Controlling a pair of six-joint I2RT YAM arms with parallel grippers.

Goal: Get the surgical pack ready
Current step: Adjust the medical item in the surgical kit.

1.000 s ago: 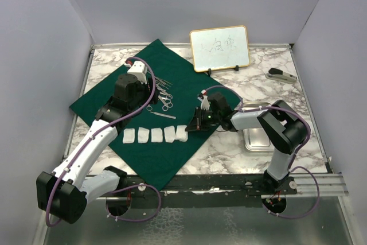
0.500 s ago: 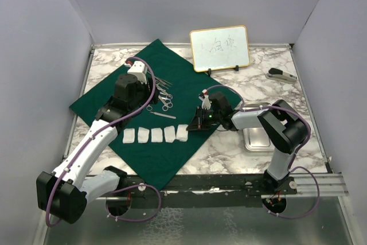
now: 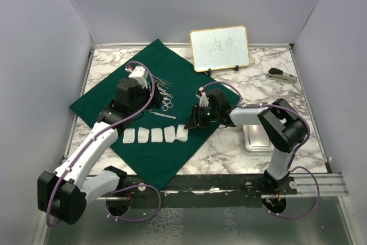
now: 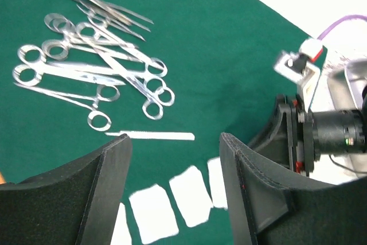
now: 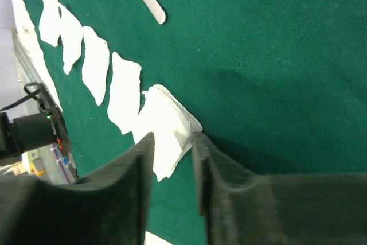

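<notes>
The dark green cloth lies as a diamond on the marble table. A row of white gauze squares runs across its front half, and the rightmost gauze looks thicker than the rest. My right gripper is open low over the cloth, and its right fingertip touches that gauze's corner. Silver scissor-like instruments lie fanned on the cloth, with a flat steel strip beside them. My left gripper hovers open and empty above the cloth, between the instruments and the gauze. The steel tray sits off the cloth to the right.
A gold-framed whiteboard stands at the back, just off the cloth's far right edge. A stapler lies at the back right. My right arm bends over the tray. Grey walls close in the table on three sides.
My right gripper has gone from shut to open, and the rightmost gauze now lies free on the cloth. My left gripper has drawn slightly nearer and its jaws have widened a little.
</notes>
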